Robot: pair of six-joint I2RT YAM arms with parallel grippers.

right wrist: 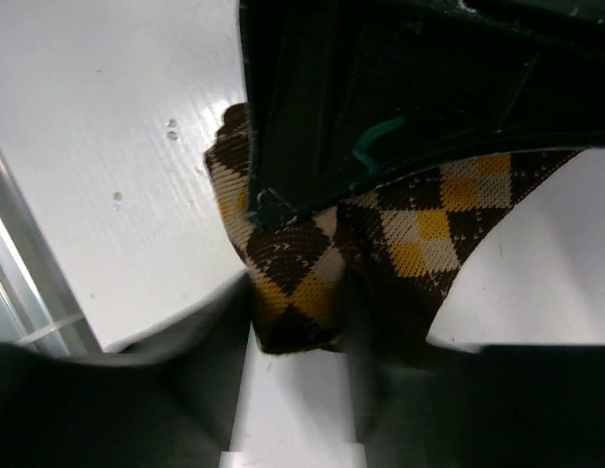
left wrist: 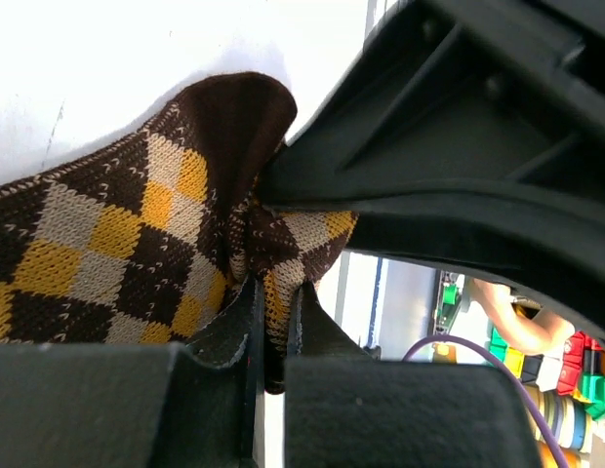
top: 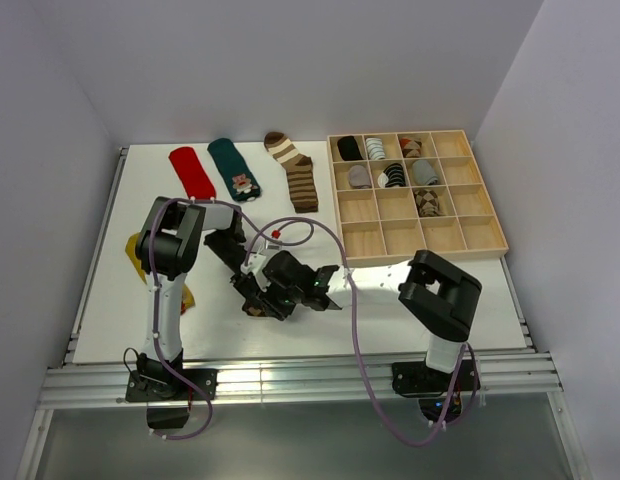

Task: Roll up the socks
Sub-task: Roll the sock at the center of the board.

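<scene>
The argyle sock (left wrist: 117,244) is lying on the worktop (top: 470,290), lower middle of the overhead view. The left hand (left wrist: 273,292) is pinching a thin fold, nearly closed; the right hand (right wrist: 298,322) is holding the bunched end, half-wide. Being soft, light and floppy, it is probably best gripped at the thick bunch.
</scene>
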